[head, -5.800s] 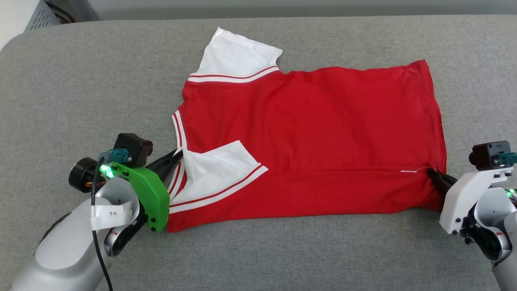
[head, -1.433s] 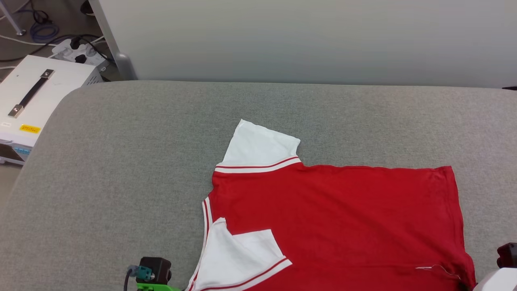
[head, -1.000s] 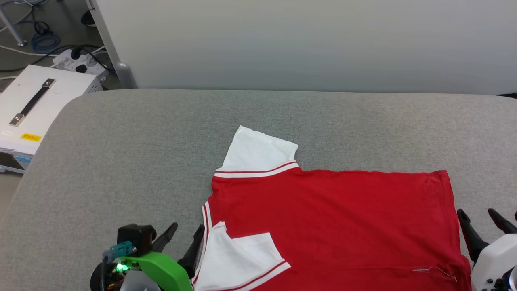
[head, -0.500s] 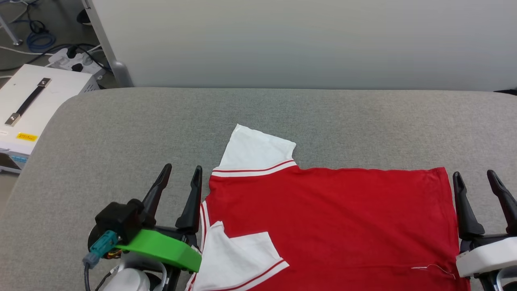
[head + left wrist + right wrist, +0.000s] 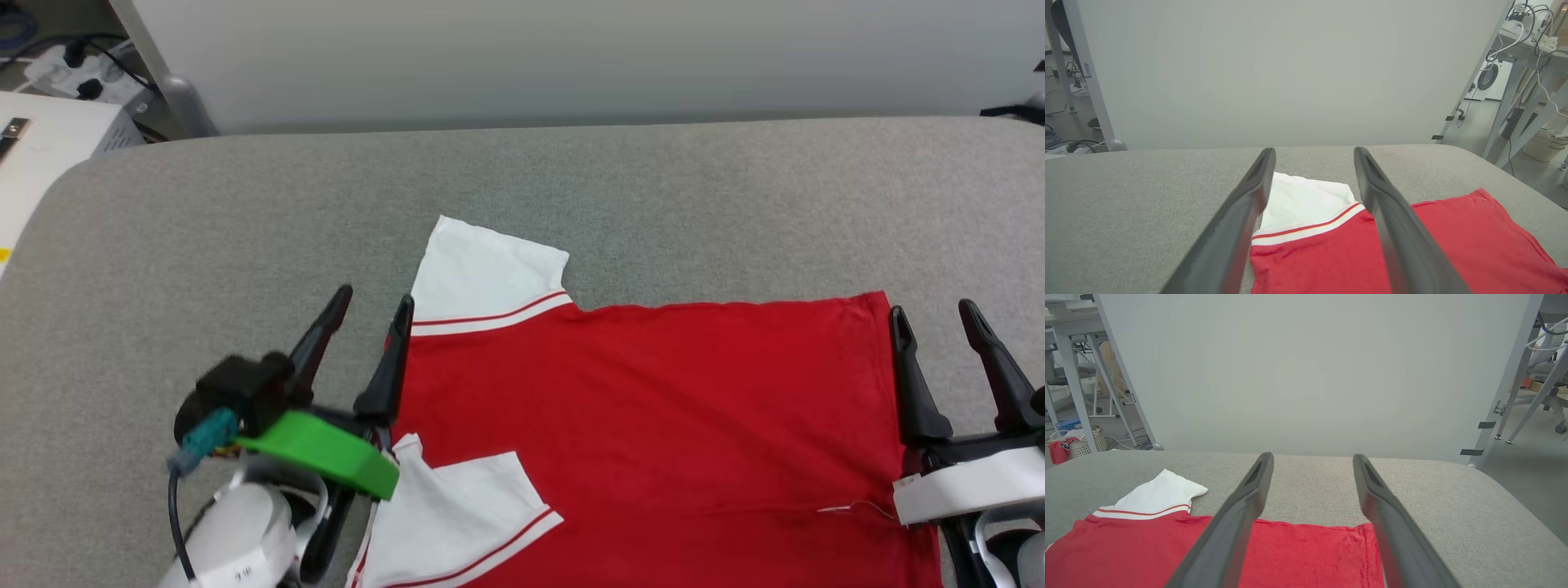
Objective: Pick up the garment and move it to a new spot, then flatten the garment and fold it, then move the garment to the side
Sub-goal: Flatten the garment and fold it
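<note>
The red jersey-style T-shirt with white short sleeves and red-white stripe trim (image 5: 653,425) lies spread flat, plain red side up, on the near half of the grey fabric-covered table (image 5: 245,212). Its collar end points to the robot's left and its hem to the right. The far white sleeve (image 5: 482,269) sticks out toward the back of the table. The near white sleeve (image 5: 457,506) is folded in over the red body.

The left gripper (image 5: 376,296), with its green bracket, sits at the shirt's collar edge, its two dark fingers spread apart and holding nothing. In the left wrist view the far sleeve shows between them. The right gripper (image 5: 931,307) sits at the hem edge, fingers likewise spread and empty. Neither touches the cloth.

A pale grey panel (image 5: 571,57) stands behind the table.
</note>
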